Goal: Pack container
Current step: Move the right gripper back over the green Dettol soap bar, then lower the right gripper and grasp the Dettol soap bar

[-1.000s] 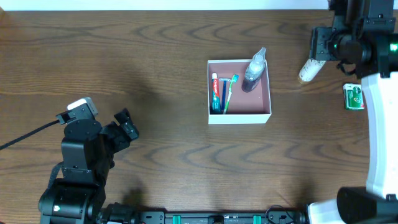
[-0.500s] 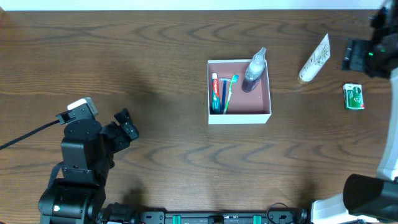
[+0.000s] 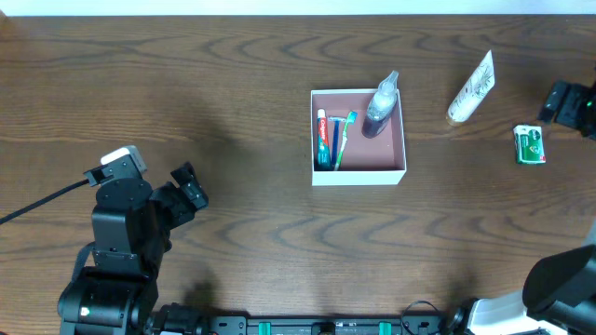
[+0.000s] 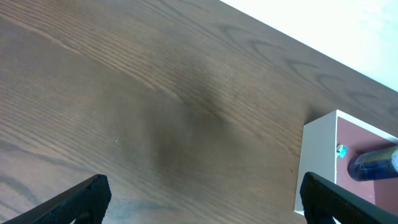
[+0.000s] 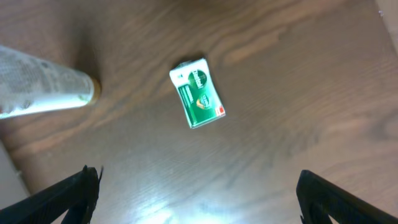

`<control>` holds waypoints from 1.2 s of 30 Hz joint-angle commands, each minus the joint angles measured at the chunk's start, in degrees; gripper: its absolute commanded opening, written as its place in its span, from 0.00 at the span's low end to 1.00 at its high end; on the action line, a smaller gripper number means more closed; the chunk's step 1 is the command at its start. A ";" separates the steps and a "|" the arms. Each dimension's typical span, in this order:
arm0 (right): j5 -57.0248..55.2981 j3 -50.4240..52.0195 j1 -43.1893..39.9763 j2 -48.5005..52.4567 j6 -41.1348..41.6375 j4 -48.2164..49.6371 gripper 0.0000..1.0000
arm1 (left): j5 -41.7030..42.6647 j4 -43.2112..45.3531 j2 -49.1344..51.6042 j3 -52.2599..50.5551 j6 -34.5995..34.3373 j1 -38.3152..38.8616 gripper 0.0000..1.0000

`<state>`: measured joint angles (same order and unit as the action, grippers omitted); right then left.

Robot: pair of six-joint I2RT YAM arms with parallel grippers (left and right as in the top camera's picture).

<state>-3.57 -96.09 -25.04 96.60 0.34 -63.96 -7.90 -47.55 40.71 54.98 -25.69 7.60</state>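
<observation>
The container (image 3: 358,173), a shallow white box with a pink inside, sits at the table's middle. It holds a toothpaste tube (image 3: 322,139), a blue-green toothbrush (image 3: 342,138) and a clear bottle (image 3: 380,103). Its corner shows in the left wrist view (image 4: 318,163). A white tube (image 3: 471,87) lies to its right, also in the right wrist view (image 5: 40,84). A small green packet (image 3: 529,144) lies further right and shows in the right wrist view (image 5: 198,93). My right gripper (image 5: 198,202) is open and empty above the table, near the packet. My left gripper (image 3: 187,186) is open and empty at the left.
Dark wood table (image 3: 233,93) all round. The left arm's base (image 3: 116,251) stands at the front left. The right arm (image 3: 573,102) reaches in from the right edge. The table's far edge meets a white wall at the top.
My right arm has swung right and down, away from the white tube to the right edge by the green packet. The tube now lies uncovered. The left arm has not moved.
</observation>
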 commanded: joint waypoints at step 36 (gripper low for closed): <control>6.62 20.57 -2.45 12.90 -26.82 29.92 0.99 | -0.28 0.04 0.02 0.07 -0.50 -0.20 0.98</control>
<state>2.81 -75.77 -27.31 108.44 -25.02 -34.81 -7.90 -47.55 40.73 54.98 -25.71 7.60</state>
